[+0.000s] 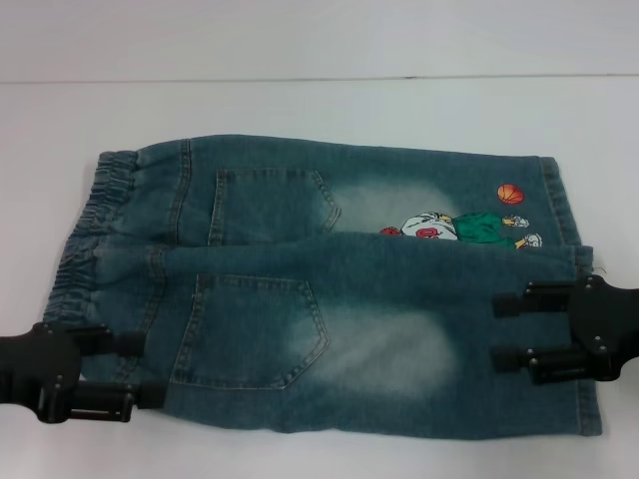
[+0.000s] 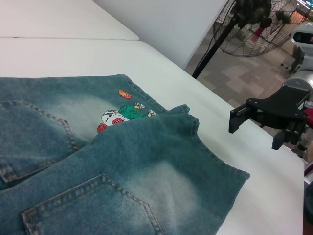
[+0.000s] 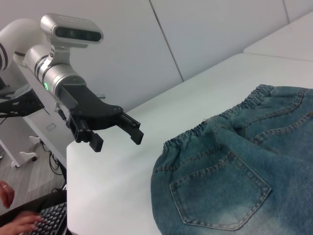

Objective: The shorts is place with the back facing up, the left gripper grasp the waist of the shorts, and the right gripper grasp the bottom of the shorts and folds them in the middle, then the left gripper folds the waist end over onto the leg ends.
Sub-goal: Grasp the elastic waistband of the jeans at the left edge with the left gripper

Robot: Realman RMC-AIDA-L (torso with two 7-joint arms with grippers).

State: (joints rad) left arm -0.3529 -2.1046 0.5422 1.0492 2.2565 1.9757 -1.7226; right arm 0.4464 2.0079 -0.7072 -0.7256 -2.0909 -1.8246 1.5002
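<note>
Shorts (image 1: 329, 299) flat, back up — left pincer (image 1: 140, 369) open at waist (image 1: 85, 235), right pincer (image 1: 504, 331) open at leg ends (image 1: 584, 339).

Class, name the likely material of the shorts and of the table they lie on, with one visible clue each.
The shorts: likely cotton denim, faded blue, matte; tan topstitching, bleached patches and gathered elastic waist suggest it. The table: smooth white, faintly glossy, perhaps laminate or painted board; cannot say which.

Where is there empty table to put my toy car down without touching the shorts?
The white table is bare along the far side, beyond the blue faded-denim shorts. It is crowded at both ends: the black left claw sits open by the gathered waist, the black right claw open over the hems.
</note>
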